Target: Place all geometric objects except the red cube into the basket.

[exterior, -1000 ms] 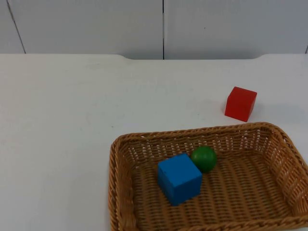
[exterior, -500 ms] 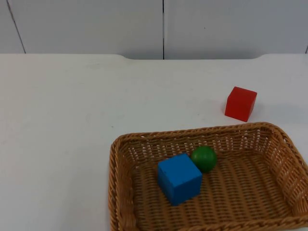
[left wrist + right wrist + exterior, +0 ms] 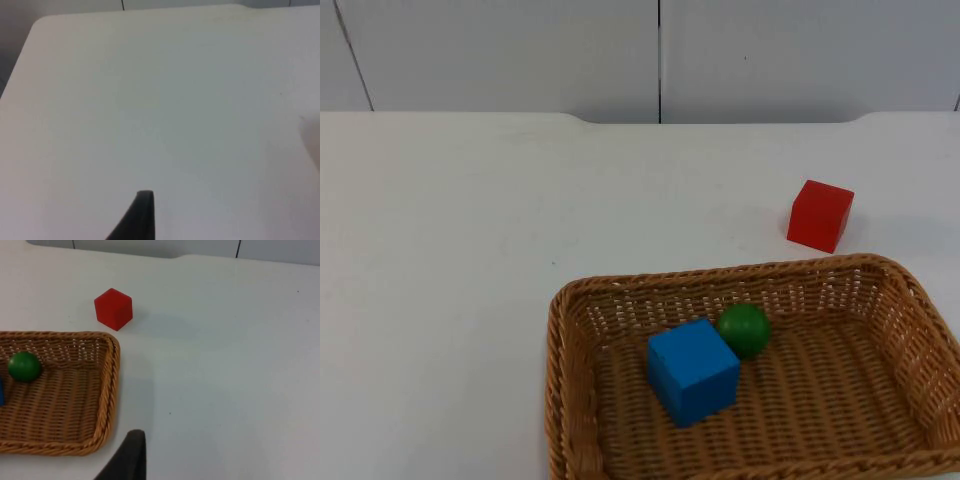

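Both grippers' finger state can't be told; woven basket (image 3: 570, 400) holds blue cube (image 3: 692, 371) and green ball (image 3: 743, 330) (touching), red cube (image 3: 820, 215) outside.

A wicker basket (image 3: 107, 390) sits on the white tabletop (image 3: 225, 365). Inside it, a green ball (image 3: 24, 366) lies on the woven floor near the far wall, and a sliver of a blue block (image 3: 1, 391) shows just beside the ball. A red cube (image 3: 113, 308) stands on the tabletop outside the basket, near its far corner but apart from the rim. One black fingertip (image 3: 131, 452) of the right gripper hangs over the tabletop just off the basket's near corner.
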`<state>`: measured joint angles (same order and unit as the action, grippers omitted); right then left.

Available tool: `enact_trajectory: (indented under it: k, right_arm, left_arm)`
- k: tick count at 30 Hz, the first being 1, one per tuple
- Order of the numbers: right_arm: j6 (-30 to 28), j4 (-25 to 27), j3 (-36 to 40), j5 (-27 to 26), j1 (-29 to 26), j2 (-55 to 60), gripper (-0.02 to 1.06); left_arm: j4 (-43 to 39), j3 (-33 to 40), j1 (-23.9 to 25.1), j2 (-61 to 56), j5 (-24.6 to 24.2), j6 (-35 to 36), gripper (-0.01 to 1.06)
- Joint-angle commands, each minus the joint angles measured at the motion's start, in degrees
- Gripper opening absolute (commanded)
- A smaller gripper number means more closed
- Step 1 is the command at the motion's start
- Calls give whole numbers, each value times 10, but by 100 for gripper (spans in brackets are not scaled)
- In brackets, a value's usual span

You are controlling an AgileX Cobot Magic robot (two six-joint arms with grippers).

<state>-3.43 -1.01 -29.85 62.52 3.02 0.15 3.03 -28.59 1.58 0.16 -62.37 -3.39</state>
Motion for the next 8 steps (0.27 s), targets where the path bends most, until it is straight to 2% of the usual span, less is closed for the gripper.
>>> enact_trajectory:
  k: [1,8]
  right_arm:
    - [0,-4,2,-8,1,-2,104]
    - [0,-4,2,-8,1,-2,104]
  left_arm:
    - [4,3,-4,-2,8,6,104]
    - [-27,3,-4,-2,8,3,104]
